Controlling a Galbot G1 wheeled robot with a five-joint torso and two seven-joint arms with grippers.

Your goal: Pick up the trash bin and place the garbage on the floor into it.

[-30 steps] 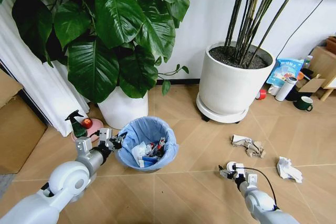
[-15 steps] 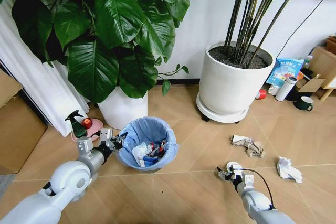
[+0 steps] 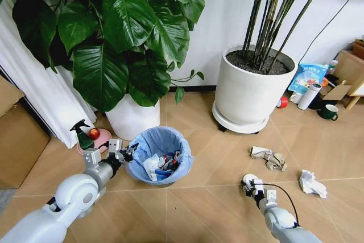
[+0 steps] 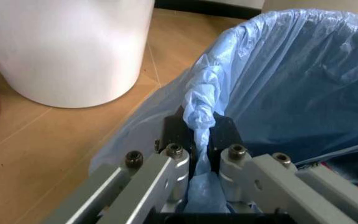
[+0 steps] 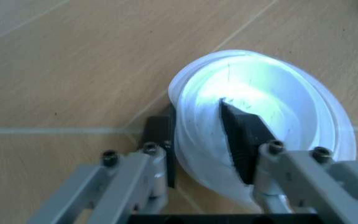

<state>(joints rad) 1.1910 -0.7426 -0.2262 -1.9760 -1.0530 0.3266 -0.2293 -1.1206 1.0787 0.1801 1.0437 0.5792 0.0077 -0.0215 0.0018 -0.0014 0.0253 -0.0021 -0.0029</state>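
Right wrist view shows the white round disc [image 5: 263, 121] with its rim between my right gripper's [image 5: 201, 144] two closing fingers, one inside and one outside, low over the tan floor [image 5: 73, 70]; a moment ago my fingers were just beside it, so now I think I can grip it. My left gripper [image 4: 203, 154] holds tight on the blue bag at the rim of the trash bin [image 3: 158, 155], which sits near the leafy plant's white pot [image 3: 132, 119]. I cannot tell if the disc is lifted off the floor, and the crumpled wrapper [image 3: 269, 158] and paper wad [image 3: 312, 183] lie well apart.
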